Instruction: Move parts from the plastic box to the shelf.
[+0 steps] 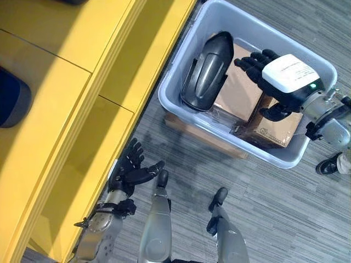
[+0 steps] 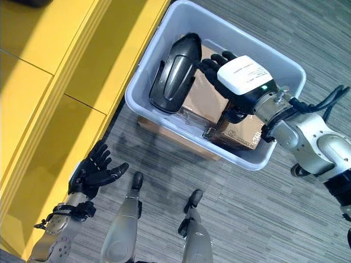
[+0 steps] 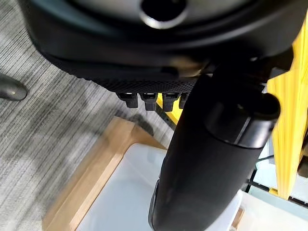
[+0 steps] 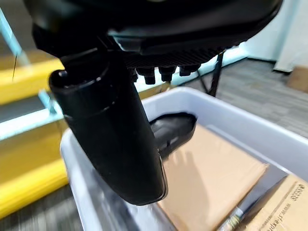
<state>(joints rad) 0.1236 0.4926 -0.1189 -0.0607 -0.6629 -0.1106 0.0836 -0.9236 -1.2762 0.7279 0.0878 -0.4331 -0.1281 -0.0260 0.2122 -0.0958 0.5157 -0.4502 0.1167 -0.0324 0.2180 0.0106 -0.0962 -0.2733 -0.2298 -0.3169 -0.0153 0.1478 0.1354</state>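
Up in the upper right, leaning long and tilted in the grey box (image 1: 181,82), sits the black part (image 1: 207,71), just left of the open, empty right hand (image 1: 274,76), far from the open left hand (image 1: 129,172).

Under the right hand's fingers (image 1: 253,59), cardboard boxes (image 1: 238,90) lie in the plastic box (image 1: 181,52); a moulded part (image 1: 207,71) lies left of the fingers, the shelf (image 1: 66,109) farther left.

Two head views from above, looking down — both share the box (image 1: 186,41) and shelf (image 1: 66,109), wrist views very close behind each thumb, both facing the box.
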